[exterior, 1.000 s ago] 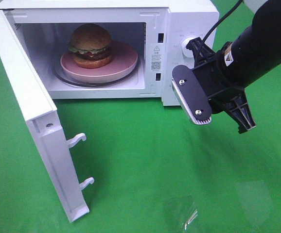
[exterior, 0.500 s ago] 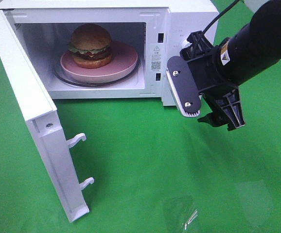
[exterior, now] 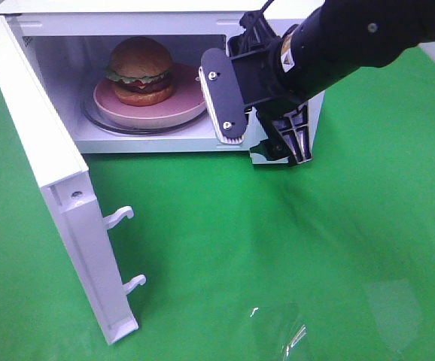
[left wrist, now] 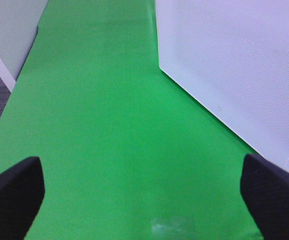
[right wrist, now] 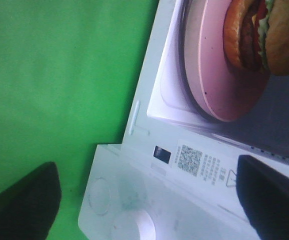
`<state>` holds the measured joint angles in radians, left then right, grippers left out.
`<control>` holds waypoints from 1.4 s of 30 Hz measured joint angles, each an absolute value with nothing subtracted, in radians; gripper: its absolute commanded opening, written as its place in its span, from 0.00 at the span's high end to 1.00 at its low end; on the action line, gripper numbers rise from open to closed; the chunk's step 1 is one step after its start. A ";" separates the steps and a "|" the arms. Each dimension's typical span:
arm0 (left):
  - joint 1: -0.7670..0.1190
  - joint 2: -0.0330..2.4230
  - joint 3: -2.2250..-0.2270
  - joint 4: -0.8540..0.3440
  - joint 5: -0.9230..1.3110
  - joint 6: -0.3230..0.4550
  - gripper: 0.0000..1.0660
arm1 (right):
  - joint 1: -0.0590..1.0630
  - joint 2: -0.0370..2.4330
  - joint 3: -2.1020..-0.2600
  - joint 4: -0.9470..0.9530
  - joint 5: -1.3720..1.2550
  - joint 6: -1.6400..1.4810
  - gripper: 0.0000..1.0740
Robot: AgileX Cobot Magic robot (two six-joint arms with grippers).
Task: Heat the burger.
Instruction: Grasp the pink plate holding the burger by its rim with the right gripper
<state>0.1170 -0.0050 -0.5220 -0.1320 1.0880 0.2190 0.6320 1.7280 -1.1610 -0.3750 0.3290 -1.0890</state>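
- The burger sits on a pink plate inside the white microwave, on the glass turntable under the plate.
- In the right wrist view the burger is seen from the side, with the brown buns, the green lettuce and the dark patty, and it rests on the same pink plate.
- The microwave door stands wide open on the left side of the high view, and two white latch hooks stick out from its edge.
- The right claw hangs in front of the control panel of the microwave, just beside the right edge of the cavity opening.
- Its two fingers are apart and hold nothing: one flat black finger is before the opening, the other is lower and more to the right.
- In the right wrist view the dark fingertips appear at both sides, well apart, and between them are the round knob and a QR label of the panel.
- The left claw shows only in its own wrist view: two dark fingertips far apart over the green counter, with nothing between them.
- Beside it in that view there is the white dotted outer face of the door.
- The counter is covered with green cloth.
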 measured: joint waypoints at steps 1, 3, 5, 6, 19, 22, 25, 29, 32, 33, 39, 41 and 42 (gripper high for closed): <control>0.117 -0.005 -0.522 -0.132 1.088 0.219 0.06 | 0.640 1.761 -1.183 -0.375 0.328 -1.089 0.15; 0.117 -0.005 -0.522 -0.132 1.088 0.219 0.06 | 0.647 1.798 -1.211 -0.375 0.328 -1.089 0.15; 0.117 -0.005 -0.522 -0.132 1.088 0.219 0.06 | 0.651 1.816 -1.225 -0.375 0.328 -1.089 0.15; 0.117 -0.005 -0.522 -0.132 1.088 0.219 0.06 | 0.655 1.848 -1.257 -0.375 0.327 -1.089 0.15; 0.117 -0.005 -0.522 -0.132 1.088 0.219 0.06 | 0.663 2.021 -1.424 -0.333 0.277 -1.077 0.15; 0.117 -0.005 -0.522 -0.132 1.088 0.219 0.06 | 0.663 2.046 -1.449 -0.326 0.277 -1.075 0.15; 0.117 -0.005 -0.522 -0.132 1.088 0.219 0.06 | 0.661 2.095 -1.498 -0.304 0.276 -1.075 0.16; 0.117 -0.005 -0.522 -0.132 1.088 0.219 0.06 | 0.657 2.133 -1.540 -0.288 0.275 -1.075 0.16; 0.117 -0.005 -0.522 -0.132 1.088 0.219 0.06 | 0.652 2.172 -1.590 -0.284 0.276 -1.075 0.16; 0.117 -0.005 -0.522 -0.132 1.088 0.219 0.06 | 0.652 2.172 -1.590 -0.284 0.276 -1.075 0.16; 0.117 -0.005 -0.522 -0.132 1.088 0.219 0.06 | 0.649 2.228 -1.666 -0.264 0.278 -1.075 0.17; 0.117 -0.005 -0.522 -0.132 1.088 0.219 0.06 | 0.646 2.249 -1.689 -0.255 0.278 -1.075 0.17; 0.117 -0.005 -0.522 -0.132 1.088 0.219 0.06 | 0.643 2.262 -1.708 -0.250 0.278 -1.075 0.17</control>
<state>0.1170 -0.0050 -0.5220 -0.1320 1.0880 0.2190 0.6430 2.2620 -1.7080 -0.2500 0.2780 -1.0750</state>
